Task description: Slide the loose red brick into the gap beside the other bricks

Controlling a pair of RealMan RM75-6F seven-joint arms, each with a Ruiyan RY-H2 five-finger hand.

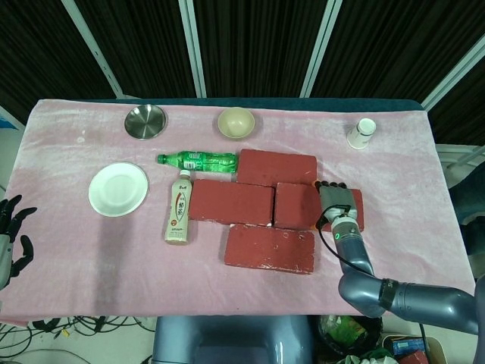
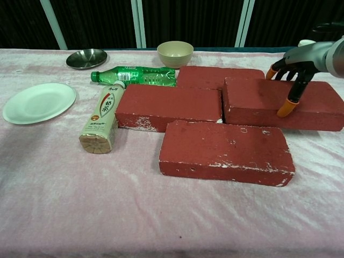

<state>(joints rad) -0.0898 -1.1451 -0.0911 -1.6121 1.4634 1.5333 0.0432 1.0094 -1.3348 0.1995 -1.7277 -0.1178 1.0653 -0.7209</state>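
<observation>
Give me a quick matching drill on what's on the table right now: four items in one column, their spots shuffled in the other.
Items:
1. loose red brick
2. green bottle
3. paper cup
4. white plate

Places:
A. far right of the cloth, standing alone
B. under the right hand, butted against the middle brick
C. left side, near the tea bottle
D. lying along the far side of the middle brick

Pairs: 1-B, 2-D, 3-A, 4-C
</observation>
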